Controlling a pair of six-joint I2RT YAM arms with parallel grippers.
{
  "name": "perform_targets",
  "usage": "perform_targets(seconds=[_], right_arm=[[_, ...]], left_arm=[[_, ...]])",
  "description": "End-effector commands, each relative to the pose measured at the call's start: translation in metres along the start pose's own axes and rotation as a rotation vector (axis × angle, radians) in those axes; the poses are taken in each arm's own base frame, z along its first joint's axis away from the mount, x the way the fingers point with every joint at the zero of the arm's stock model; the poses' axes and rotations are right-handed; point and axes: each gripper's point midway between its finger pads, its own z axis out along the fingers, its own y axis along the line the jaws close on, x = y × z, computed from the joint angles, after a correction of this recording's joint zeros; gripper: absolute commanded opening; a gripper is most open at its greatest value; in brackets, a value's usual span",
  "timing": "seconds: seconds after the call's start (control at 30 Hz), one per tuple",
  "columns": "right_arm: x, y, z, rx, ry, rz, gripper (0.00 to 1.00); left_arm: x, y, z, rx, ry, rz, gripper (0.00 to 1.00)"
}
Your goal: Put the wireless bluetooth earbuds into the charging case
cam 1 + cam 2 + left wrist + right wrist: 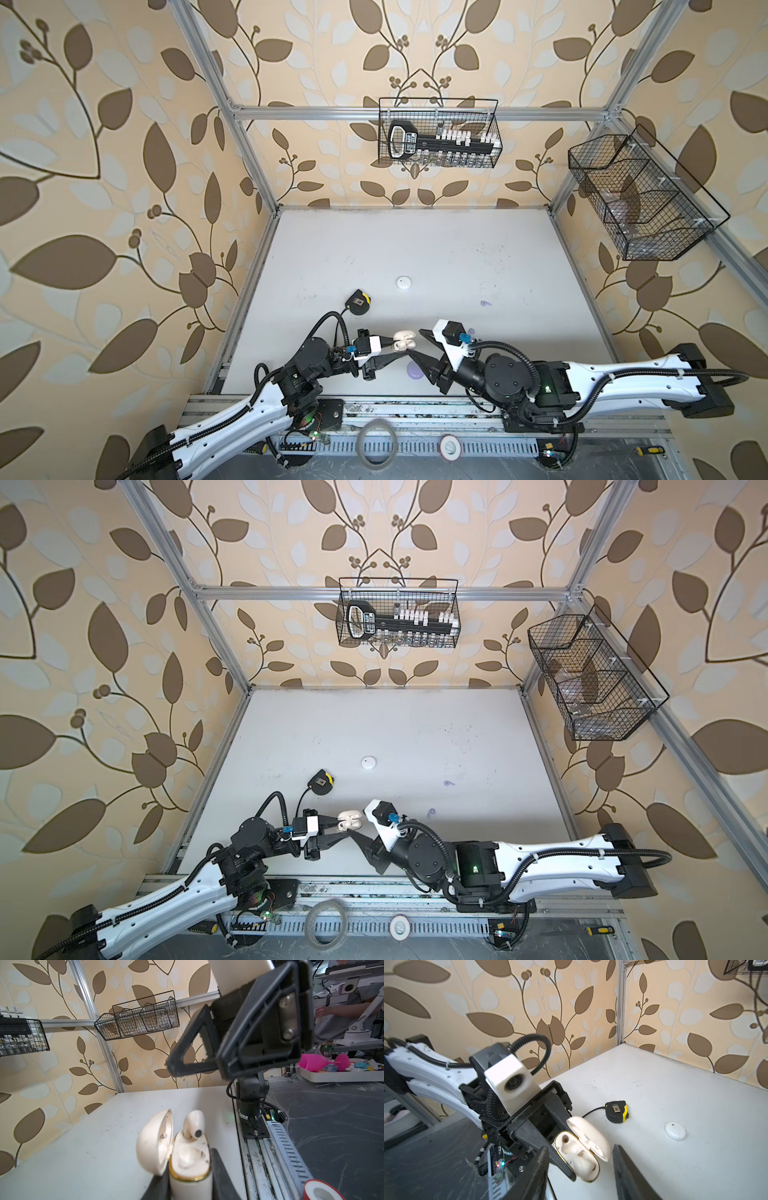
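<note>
A cream charging case (402, 340) (348, 820) is held above the table with its lid hinged open. My left gripper (400, 347) (190, 1186) is shut on the case's body (190, 1167). One cream earbud (194, 1126) stands in a slot of the case, its head sticking out; the other slot (565, 1139) is empty. My right gripper (414, 341) (581, 1147) is open just beside the case, with nothing between its fingers. A lavender earbud (485, 304) (449, 783) lies on the table to the right, and another (431, 812) lies nearer the right arm.
A black and yellow tape measure (358, 303) (616, 1112) and a round white case (403, 283) (675, 1130) lie behind the grippers. A lavender case (414, 370) sits under the right gripper. Wire baskets (440, 133) (636, 199) hang on the walls. A tape roll (377, 442) rests on the front rail.
</note>
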Motion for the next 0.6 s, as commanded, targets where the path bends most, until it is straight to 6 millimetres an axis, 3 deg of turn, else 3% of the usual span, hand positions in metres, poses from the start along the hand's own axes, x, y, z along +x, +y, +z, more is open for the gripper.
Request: perform_targets(seconds=[0.0, 0.1, 0.27, 0.57], right_arm=[[-0.011, -0.002, -0.012, -0.018, -0.004, -0.022, 0.44], [-0.006, 0.001, -0.015, -0.055, -0.001, -0.053, 0.38], [0.009, 0.016, -0.013, -0.136, 0.038, -0.142, 0.39], [0.022, 0.019, -0.001, -0.141, 0.075, -0.177, 0.31]], left_arm=[[-0.022, -0.004, 0.001, 0.024, -0.071, 0.050, 0.00], [-0.023, -0.005, 0.001, 0.031, -0.073, 0.051, 0.00], [-0.024, -0.007, 0.001, 0.046, -0.076, 0.053, 0.00], [-0.025, -0.011, 0.002, 0.071, -0.075, 0.055, 0.00]])
